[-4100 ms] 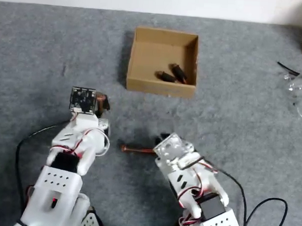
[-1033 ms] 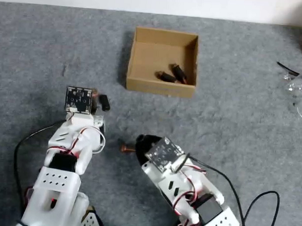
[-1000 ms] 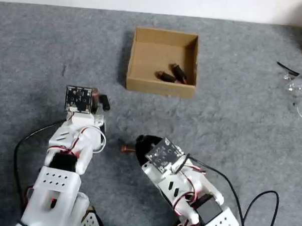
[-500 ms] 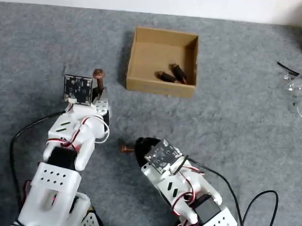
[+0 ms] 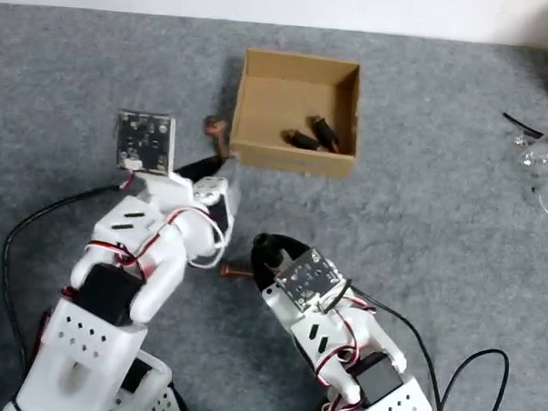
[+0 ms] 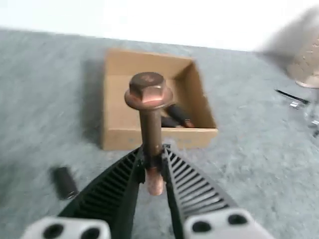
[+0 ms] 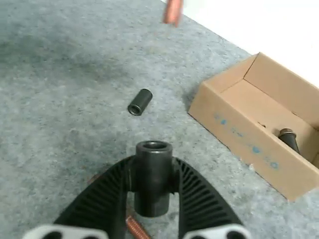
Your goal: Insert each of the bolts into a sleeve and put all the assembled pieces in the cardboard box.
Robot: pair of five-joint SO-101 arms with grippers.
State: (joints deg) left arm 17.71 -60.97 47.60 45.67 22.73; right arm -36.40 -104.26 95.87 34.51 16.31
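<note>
Left gripper (image 6: 153,152) is clamped on the shank of a copper bolt (image 6: 150,122). The hex head sits above the fingertips, and the long axis stands upright, across the fingers. From the high view, that head sits just off the box's near left corner, outside the wall.

Right gripper (image 7: 152,167) is closed around a black sleeve (image 7: 152,181). Its long axis stands upright, across the fingers, open bore facing up.

Just beside it, a second bolt (image 5: 237,270) lies flat on the grey surface (image 5: 455,232), long axis across the table, head toward the left arm. The high view gives most of its length; the right wrist view catches just a copper end under the gripper.

Both wrist views pick up a loose sleeve (image 7: 139,102) lying on its side on the surface, short of the box. Two assembled pieces (image 5: 301,138) lie inside the box near its right wall.
</note>
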